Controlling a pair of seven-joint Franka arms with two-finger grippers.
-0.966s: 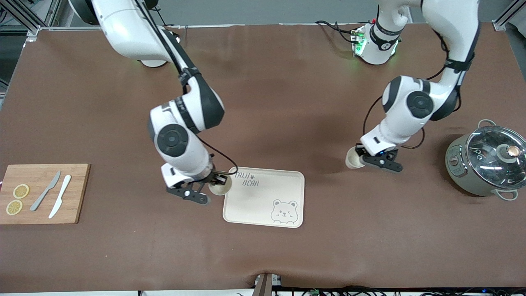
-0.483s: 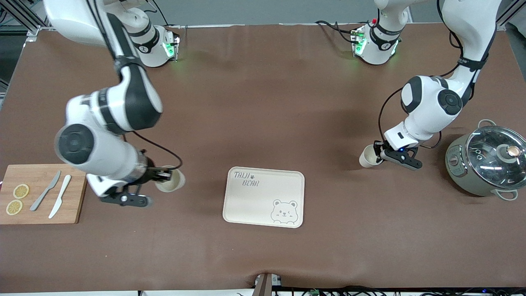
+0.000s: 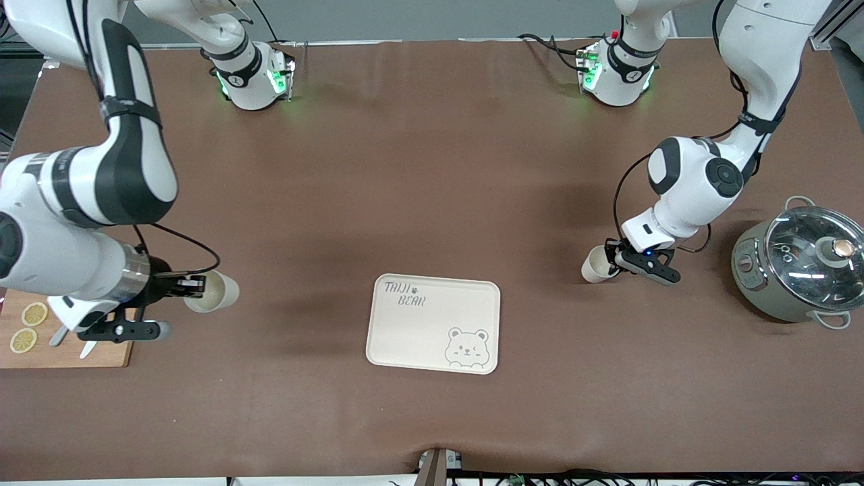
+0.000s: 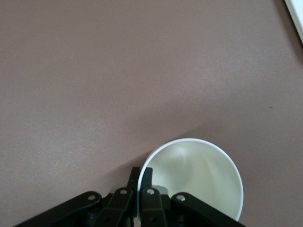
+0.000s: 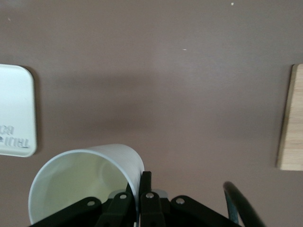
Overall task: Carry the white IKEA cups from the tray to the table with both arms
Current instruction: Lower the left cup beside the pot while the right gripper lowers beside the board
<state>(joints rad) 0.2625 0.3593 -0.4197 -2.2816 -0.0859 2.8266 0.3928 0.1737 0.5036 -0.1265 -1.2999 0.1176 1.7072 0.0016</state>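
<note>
A: Where are the cups?
B: One cup [image 3: 211, 291] hangs pinched by its rim in the right gripper [image 3: 192, 287], over bare counter [image 3: 432, 169] between the board [image 3: 40, 351] and the tray [image 3: 433, 323]. The right wrist view shows the fingers [image 5: 146, 184] closed on the cup's wall [image 5: 85, 182].

A: And the second cup?
B: The second cup [image 3: 597, 263] is clamped the same way in the left gripper [image 3: 615, 260], low over the counter between the tray and the pot [image 3: 800, 263]. The left wrist view shows its rim [image 4: 194, 182] nipped between the fingers [image 4: 147, 177]. I cannot tell whether it touches the counter.

A: What about the tray?
B: It holds nothing. Two lemon slices [image 3: 28, 327] lie on the board, which the right arm partly covers.
</note>
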